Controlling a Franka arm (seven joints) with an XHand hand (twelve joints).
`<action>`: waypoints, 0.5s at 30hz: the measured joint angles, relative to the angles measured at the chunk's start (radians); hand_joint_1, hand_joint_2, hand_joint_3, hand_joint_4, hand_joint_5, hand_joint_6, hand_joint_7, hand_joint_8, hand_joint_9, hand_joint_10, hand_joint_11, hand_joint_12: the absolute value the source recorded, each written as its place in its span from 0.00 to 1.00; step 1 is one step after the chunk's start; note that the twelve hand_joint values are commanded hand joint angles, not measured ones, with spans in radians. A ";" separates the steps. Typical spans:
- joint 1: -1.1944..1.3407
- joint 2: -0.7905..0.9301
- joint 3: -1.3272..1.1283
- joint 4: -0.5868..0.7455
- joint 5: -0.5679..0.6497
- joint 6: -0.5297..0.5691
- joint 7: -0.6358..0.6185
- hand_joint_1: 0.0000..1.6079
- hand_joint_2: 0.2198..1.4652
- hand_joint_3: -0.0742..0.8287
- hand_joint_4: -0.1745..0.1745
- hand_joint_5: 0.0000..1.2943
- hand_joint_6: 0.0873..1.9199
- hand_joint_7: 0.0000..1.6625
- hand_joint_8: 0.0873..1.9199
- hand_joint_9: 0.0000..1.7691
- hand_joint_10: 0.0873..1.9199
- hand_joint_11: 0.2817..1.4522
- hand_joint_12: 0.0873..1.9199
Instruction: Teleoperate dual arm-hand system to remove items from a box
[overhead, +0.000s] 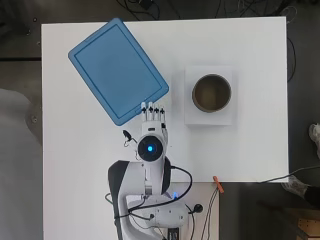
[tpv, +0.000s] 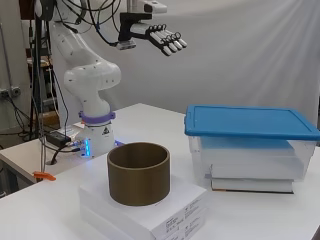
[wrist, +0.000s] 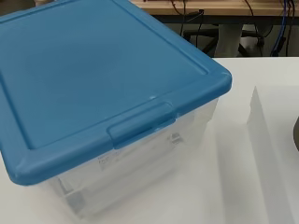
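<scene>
A clear plastic box (tpv: 250, 160) with a blue lid (overhead: 117, 70) stands closed at the table's back left in the overhead view. Books or flat white items (tpv: 252, 177) show through its wall in the side view. The hand (tpv: 167, 40) hangs high above the table, fingers straight and spread, holding nothing. In the overhead view the hand (overhead: 153, 114) sits just at the lid's near corner. The wrist view looks down on the blue lid (wrist: 93, 79) and its latch tab (wrist: 140, 123).
A brown open cylinder (overhead: 212, 92) stands on a flat white box (overhead: 208, 119) right of the hand. An orange clip (overhead: 218, 184) lies at the table's front edge. The white table (overhead: 75, 150) has bare surface at left and right.
</scene>
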 joint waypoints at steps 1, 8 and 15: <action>-0.003 -0.053 0.001 -0.036 0.001 -0.014 0.011 0.11 0.53 0.09 0.53 0.16 0.00 0.15 0.00 0.18 0.00 0.13 0.00; -0.018 -0.411 -0.015 -0.234 -0.030 -0.009 0.012 0.15 0.52 0.08 0.51 0.15 0.00 0.14 0.00 0.17 0.00 0.11 0.00; -0.015 -0.240 -0.012 -0.311 -0.079 0.116 -0.018 0.18 0.52 0.08 0.46 0.12 0.00 0.15 0.00 0.18 0.00 0.11 0.00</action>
